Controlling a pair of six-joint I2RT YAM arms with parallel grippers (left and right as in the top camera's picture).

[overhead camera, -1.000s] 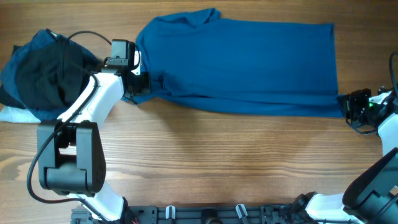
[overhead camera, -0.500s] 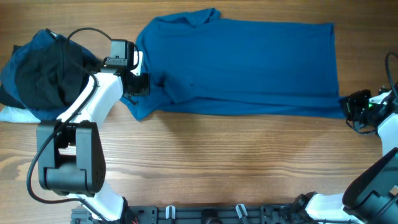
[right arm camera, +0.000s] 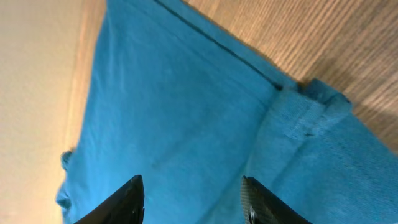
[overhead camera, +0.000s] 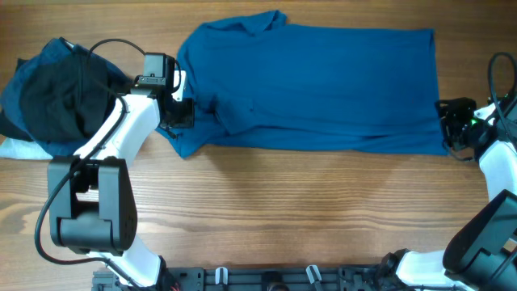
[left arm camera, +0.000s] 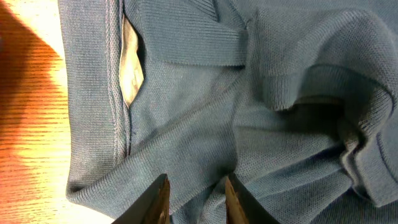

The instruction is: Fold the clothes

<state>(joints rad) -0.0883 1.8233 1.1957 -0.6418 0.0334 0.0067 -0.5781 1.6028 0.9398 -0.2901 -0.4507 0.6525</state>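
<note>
Shirt (overhead camera: 315,85) corner is spread lower at left claw (left arm camera: 196,185), grip untellable; open right claw (right arm camera: 191,185) is brought onto hem: fold readied.

My claw (left arm camera: 196,200) sits low in my view. Its two dark fingers (left arm camera: 154,200) are part open at a bump of the blue shirt (left arm camera: 186,124). Wrinkles run up and out from my claw. Straight above my claw lies a ribbed band (left arm camera: 186,37) of the same blue. Up and to the left of my claw, a pale patch (left arm camera: 131,68) peeks out beside a long stitched edge (left arm camera: 118,124). Left of my claw is the wooden table (left arm camera: 31,137), bright orange-brown. To the right of my claw the cloth is bunched into thick, soft folds (left arm camera: 323,112).
</note>
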